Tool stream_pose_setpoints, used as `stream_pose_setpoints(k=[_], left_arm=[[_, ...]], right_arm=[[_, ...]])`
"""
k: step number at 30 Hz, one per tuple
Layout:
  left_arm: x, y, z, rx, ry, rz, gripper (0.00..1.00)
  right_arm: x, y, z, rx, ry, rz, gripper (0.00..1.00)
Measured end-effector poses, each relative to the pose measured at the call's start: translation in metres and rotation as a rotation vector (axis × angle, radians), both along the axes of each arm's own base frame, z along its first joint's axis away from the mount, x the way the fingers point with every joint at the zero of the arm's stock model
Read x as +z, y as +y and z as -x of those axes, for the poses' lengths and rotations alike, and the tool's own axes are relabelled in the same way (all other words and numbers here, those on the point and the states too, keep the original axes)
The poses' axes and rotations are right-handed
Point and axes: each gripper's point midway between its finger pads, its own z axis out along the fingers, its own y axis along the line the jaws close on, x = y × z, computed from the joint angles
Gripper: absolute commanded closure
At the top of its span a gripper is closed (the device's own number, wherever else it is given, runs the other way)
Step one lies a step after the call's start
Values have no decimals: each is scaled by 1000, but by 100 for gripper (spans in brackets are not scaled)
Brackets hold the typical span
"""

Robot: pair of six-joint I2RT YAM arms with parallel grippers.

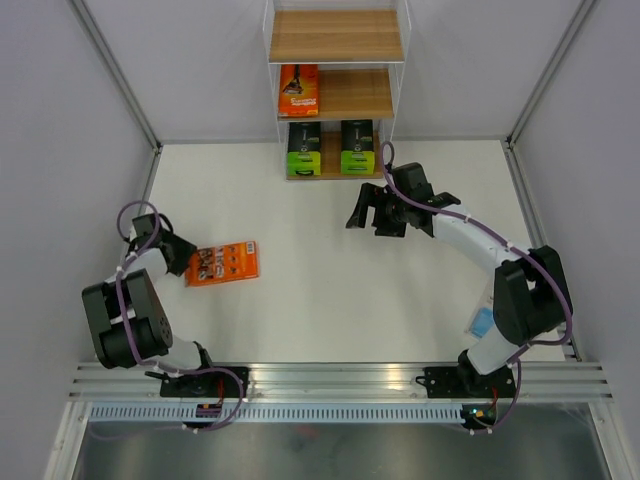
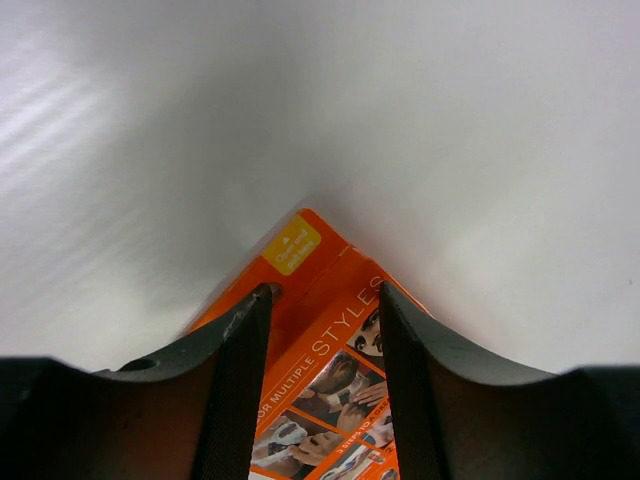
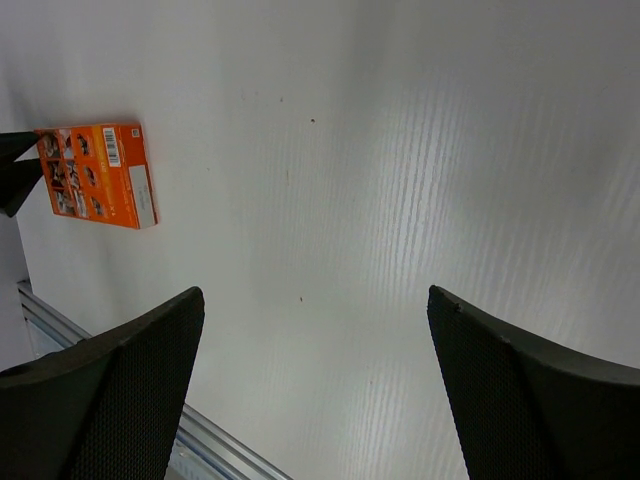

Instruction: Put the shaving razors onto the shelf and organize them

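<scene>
Orange pack [image 1: 225, 263] lies partly under left end effector [image 2: 325, 291].

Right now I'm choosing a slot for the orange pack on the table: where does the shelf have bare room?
Top board is bare. Middle board is free right of its orange pack. Bottom board is crowded: left green pack, right green pack.

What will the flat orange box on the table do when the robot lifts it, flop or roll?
The orange box looks like printed cardboard with crisp corners, so it probably stays stiff. Lying flat, it shouldn't roll; a push would likely slide it across the smooth table. Being thin, it is probably light.
</scene>
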Motion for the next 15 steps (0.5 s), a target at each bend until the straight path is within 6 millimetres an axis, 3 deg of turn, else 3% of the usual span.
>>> stream_pose_setpoints(k=[4, 15], left_arm=[[0, -44, -25, -151, 2, 5, 48], [1, -181, -53, -516, 22, 5, 48]], right_arm=[[-2, -5, -3, -22, -1, 11, 2], [-22, -29, 12, -91, 36, 37, 2]])
